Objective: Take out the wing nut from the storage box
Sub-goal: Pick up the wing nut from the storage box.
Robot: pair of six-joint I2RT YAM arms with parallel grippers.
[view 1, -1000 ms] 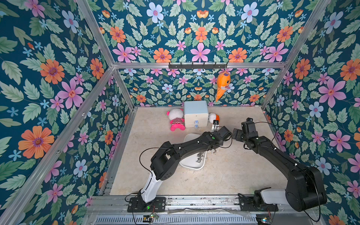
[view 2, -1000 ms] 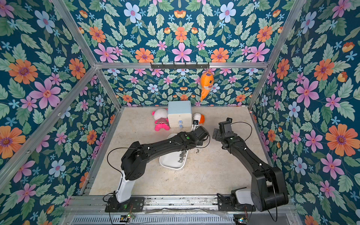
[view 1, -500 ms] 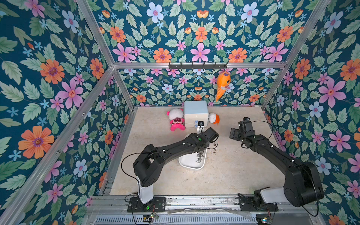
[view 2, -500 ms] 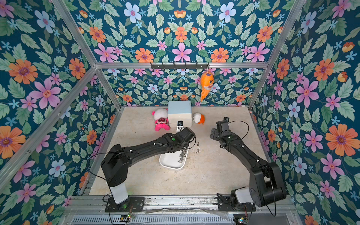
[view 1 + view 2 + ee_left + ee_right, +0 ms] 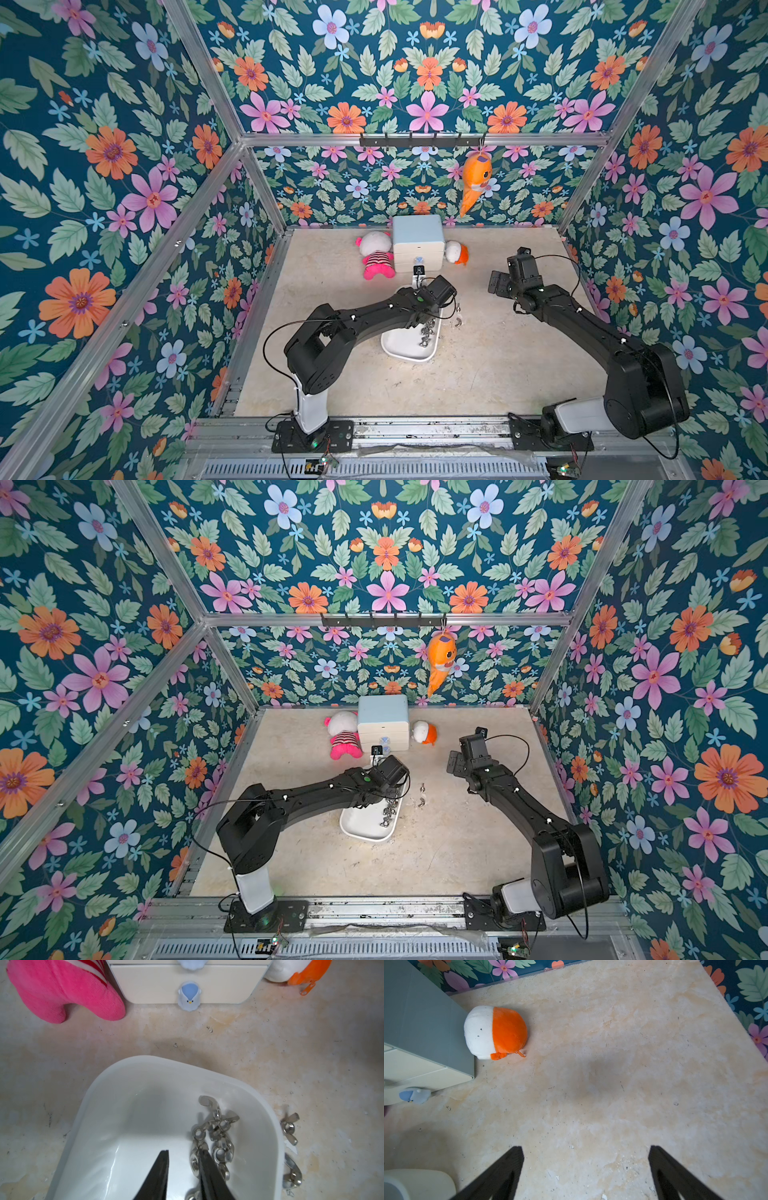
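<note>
- Left end effector (image 5: 184, 1150) hangs above the storage box (image 5: 124, 1105), jaws narrowly apart, nothing between them.
- One finger (image 5: 207, 1169) hides part of the wing nut heap (image 5: 221, 1125).
- Two loose wing nuts (image 5: 288, 1126) lie on the surface (image 5: 270, 1043) just outside, one partly behind the rim.
- Right end effector (image 5: 586, 1147) gapes wide above the surface.

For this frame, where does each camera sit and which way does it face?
Top views: high at the front, looking down over the whole table; left arm and right arm show.
Left wrist: above the storage box, looking down at wing nuts; left gripper open.
Right wrist: over the table, facing the orange-white plush; right gripper open.
Shared: both wrist views show the drawer cabinet.
</note>
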